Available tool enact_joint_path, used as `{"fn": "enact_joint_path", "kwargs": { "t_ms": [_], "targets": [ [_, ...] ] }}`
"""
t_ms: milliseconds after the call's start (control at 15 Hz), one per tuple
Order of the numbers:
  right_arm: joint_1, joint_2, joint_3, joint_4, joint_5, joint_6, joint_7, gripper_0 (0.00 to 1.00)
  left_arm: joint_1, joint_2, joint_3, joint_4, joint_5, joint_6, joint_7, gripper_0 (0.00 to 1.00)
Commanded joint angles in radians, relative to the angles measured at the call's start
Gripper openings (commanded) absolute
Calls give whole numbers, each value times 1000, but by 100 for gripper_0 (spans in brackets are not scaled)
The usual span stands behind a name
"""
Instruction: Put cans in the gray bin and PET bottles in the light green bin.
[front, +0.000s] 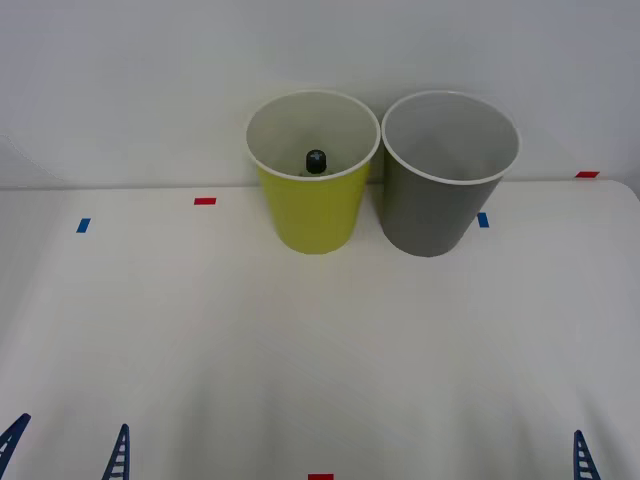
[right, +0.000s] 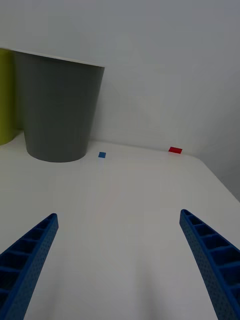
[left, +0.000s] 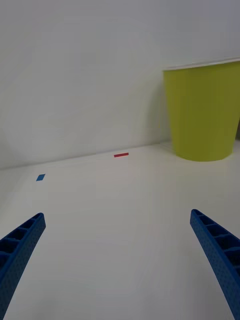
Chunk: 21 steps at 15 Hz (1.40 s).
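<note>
Item 1: PET bottle (front: 315, 162), small, clear plastic, black screw cap. You had it standing upright inside the light green bin, its long axis vertical, with just the cap and a little of the shoulder showing above the bin's front rim. Judged sorted.

Item 2: light green bin (front: 312, 205), tall tapered round yellow-green plastic with a white rim and white inside. It stood at the far middle of the tabletop (front: 320, 340), close to the wall.

Item 3: gray bin (front: 435, 205), tall tapered round dark gray plastic, white rim, pale inside. It stood just beside the green bin, on the robot's right of it, nearly touching. No can was visible within; its floor was hidden from the front view.

Item 4: left pincer (front: 65, 450), blue ribbed fingers spread apart, holding nothing, raised above the near edge of the tabletop on the robot's left. The green bin lay ahead and to its right, well apart.

Item 5: right pincer (right: 120, 265), blue ribbed fingers likewise spread apart and empty, at the near edge on the robot's right. The gray bin lay ahead and to its left, well apart.

Item 6: small red and blue tape marks on the tabletop.

Assessment for you: the bottle sat far from both pincers, the left arm being the nearer to its bin. No loose item lay on the tabletop, so the task looked finished.
</note>
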Motion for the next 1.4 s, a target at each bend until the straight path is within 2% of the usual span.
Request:
{"fn": "enact_joint_path", "kwargs": {
  "t_ms": [67,1400],
  "targets": [
    [0,0,0,0,0,0,0,84,11,0,-24,2,-16,-23,25,100],
    [0,0,0,0,0,0,0,84,11,0,-33,10,-27,-23,39,100]
  ]
}}
